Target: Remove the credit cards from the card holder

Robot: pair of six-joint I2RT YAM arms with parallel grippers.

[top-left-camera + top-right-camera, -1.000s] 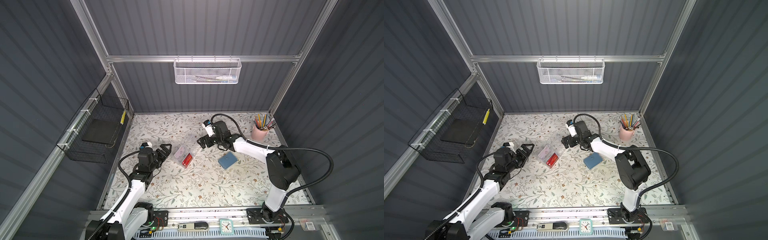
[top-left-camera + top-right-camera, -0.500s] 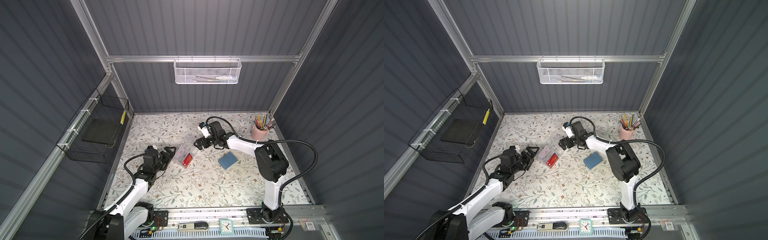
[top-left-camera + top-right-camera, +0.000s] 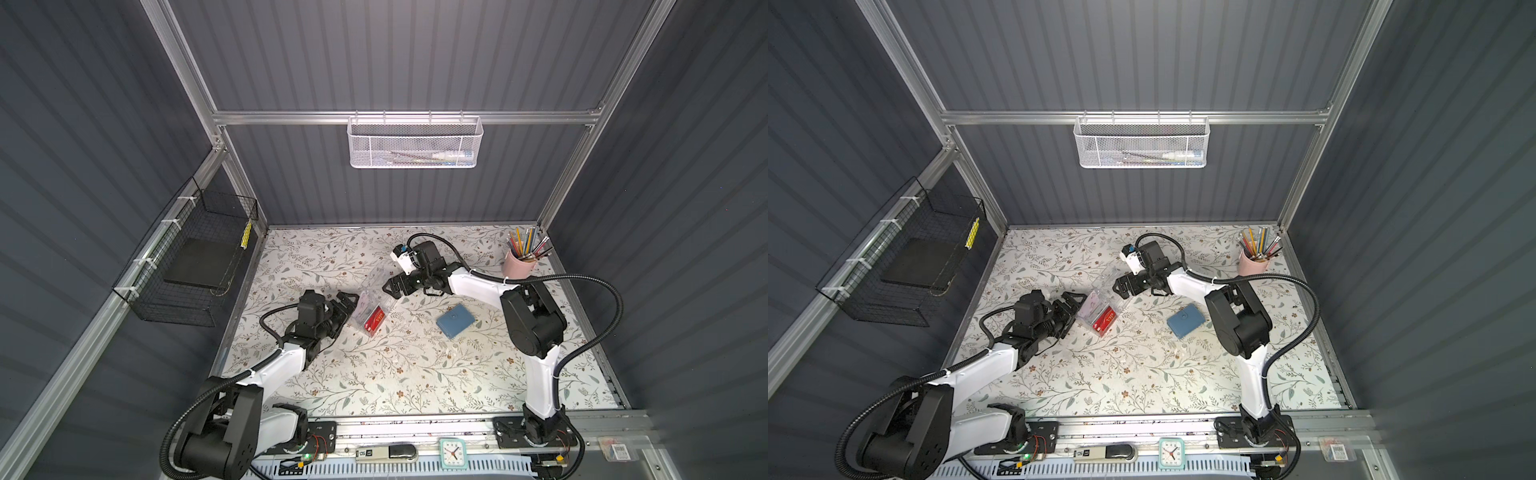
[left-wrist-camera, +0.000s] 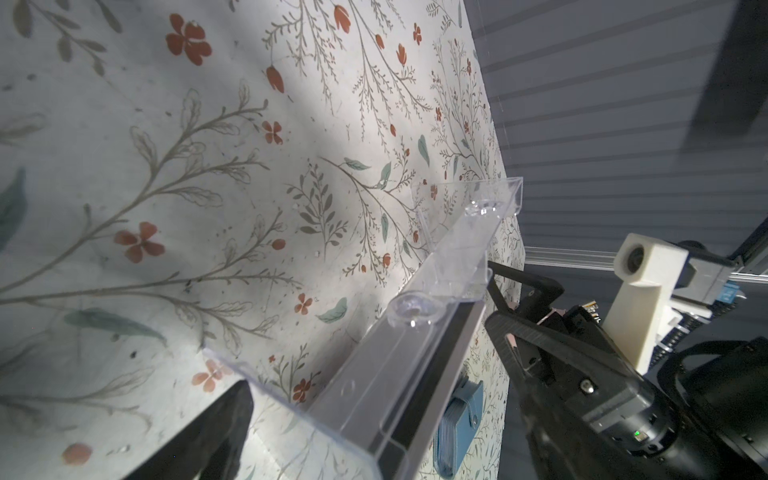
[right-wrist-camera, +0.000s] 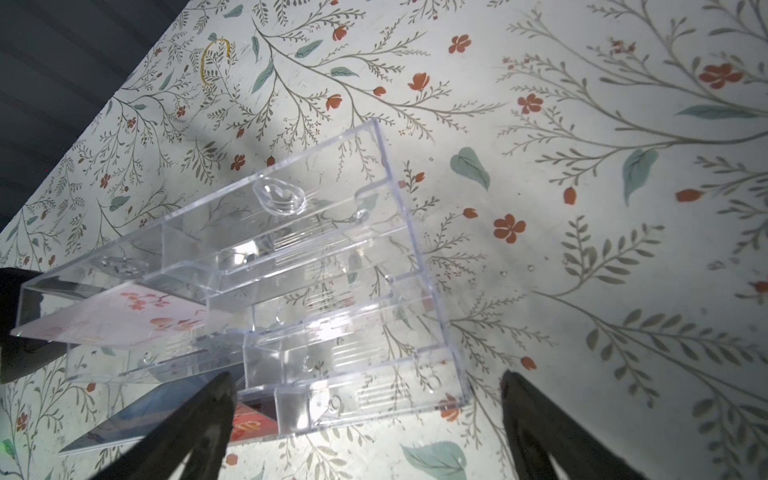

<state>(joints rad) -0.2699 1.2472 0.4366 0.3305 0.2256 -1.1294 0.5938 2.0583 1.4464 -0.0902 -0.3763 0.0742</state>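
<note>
Closer now to the clear box (image 3: pixel 371 308), the left gripper (image 3: pixel 348 300) and the right gripper (image 3: pixel 390 287) sit on each side of it, jaws wide open, holding nothing. The blue card holder (image 3: pixel 455 320) lies shut on the table (image 3: pixel 374 374), apart from both.

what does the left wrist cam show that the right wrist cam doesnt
Only the left wrist view: the slate-blue card holder, closed and lying on the table past the box, and the right arm's white wrist camera.

Only the right wrist view: the inside of the box, with a pink-white card in one compartment and a red card.

Both: the clear acrylic box, the floral table and the right gripper, open beside the box.
</note>
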